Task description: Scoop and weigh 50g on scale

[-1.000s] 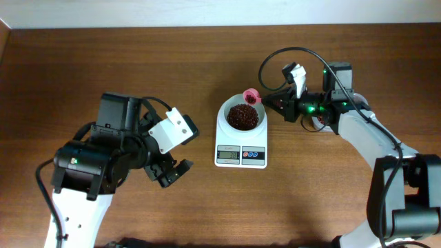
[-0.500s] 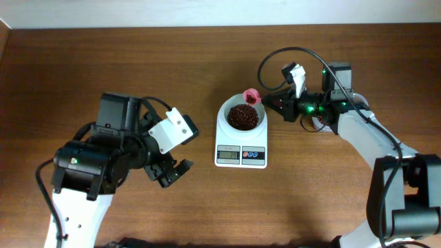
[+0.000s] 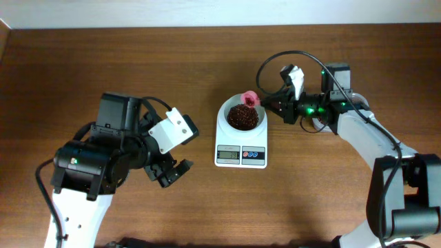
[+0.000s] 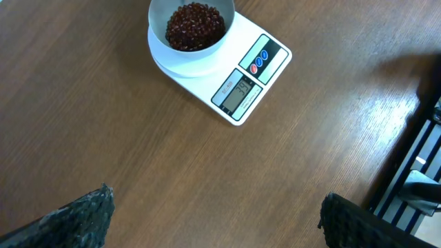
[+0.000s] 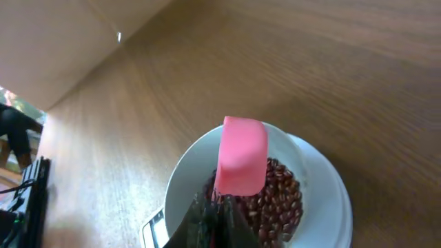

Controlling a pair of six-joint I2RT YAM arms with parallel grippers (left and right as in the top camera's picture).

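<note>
Overhead looks straight down on the whole table (image 3: 207, 62); left wrist views obliquely from mid-range, right wrist close-in, all three sharing the scale (image 3: 240, 156).

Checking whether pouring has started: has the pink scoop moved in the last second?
Yes. In the overhead view the pink scoop has shifted slightly inward from the rim of the scale, further over the beans.

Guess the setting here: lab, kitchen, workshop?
Probably a robotics lab bench, not a kitchen: left arm and right arm at a wooden table with one small scale of red beans.
</note>
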